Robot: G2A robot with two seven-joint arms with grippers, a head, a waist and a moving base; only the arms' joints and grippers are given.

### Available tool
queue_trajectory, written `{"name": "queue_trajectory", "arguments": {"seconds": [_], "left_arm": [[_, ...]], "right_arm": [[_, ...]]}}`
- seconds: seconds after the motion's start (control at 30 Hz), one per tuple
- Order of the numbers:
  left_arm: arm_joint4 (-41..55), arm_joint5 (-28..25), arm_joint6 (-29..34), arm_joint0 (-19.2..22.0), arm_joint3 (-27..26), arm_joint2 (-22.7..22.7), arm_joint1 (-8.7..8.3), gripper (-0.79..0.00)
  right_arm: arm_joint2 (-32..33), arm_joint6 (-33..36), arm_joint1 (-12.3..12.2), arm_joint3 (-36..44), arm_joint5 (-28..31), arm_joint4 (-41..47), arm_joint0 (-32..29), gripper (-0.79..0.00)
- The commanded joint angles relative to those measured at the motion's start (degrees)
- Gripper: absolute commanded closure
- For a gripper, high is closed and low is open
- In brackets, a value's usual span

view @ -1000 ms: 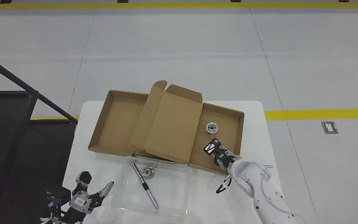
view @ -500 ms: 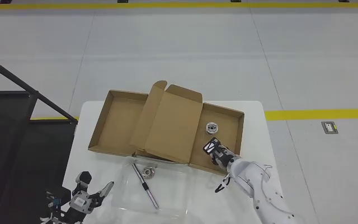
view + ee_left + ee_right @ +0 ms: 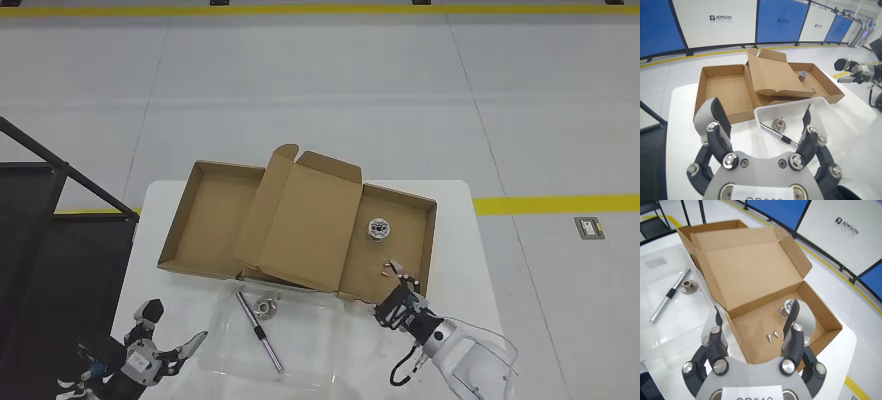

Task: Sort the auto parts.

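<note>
The box (image 3: 205, 215) is brown cardboard, with two shallow compartments side by side and a flap (image 3: 300, 225) leaning up between them. In its right compartment stands a round silver part (image 3: 786, 308) with a notched rim on a short stem. Nearer the front wall of that compartment lie two small silver screws (image 3: 769, 337), just beside each other.

Just in front of the box a clear tray (image 3: 758, 121) sits on the white table (image 3: 460, 250); I cannot tell whether tray and box touch. The tray holds a thin metal rod (image 3: 780, 136) with a black band partway along, lying flat. A dull grey flanged nut (image 3: 779, 125) with a round bore sits just beside the rod's far half.

The right gripper (image 3: 755, 317) hangs above the front wall of the right compartment, jaws spread wide with nothing between them. The left gripper (image 3: 763, 117) hangs over the near left part of the table, left of the tray. Its jaws are likewise wide apart and hold nothing.
</note>
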State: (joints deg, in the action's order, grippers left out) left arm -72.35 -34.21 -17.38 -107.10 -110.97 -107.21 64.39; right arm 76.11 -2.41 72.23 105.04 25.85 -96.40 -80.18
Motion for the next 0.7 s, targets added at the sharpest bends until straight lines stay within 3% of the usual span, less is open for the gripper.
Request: {"name": "queue_trajectory", "arguments": {"seconds": [0.0,0.17,0.4,0.6,0.67], "left_arm": [[-5.5,-1.64,0.41,-0.09,-1.99,-0.83,-0.33,-0.785],[-16.45,-3.7,2.15,0.35,-7.94,-1.63,-1.05,-0.785],[-31.81,-5.75,5.95,2.02,-15.37,2.38,-1.94,-0.785],[-39.66,-10.92,7.56,5.06,-18.32,5.31,-2.86,-0.785],[-38.2,-8.88,7.8,6.11,-18.38,6.05,-2.76,-0.785]], "right_arm": [[0.7,-5.36,-0.42,1.62,1.76,-1.11,-2.14,-0.785],[2.18,-15.65,-1.52,3.58,6.11,-5.09,-6.22,-0.785],[2.83,-25.35,-3.23,3.45,13.0,-13.25,-9.33,-0.785],[4.29,-35.6,-4.76,3.88,16.07,-18.1,-12.3,-0.785],[4.51,-36.67,-4.96,3.74,16.4,-18.69,-12.57,-0.785]]}}
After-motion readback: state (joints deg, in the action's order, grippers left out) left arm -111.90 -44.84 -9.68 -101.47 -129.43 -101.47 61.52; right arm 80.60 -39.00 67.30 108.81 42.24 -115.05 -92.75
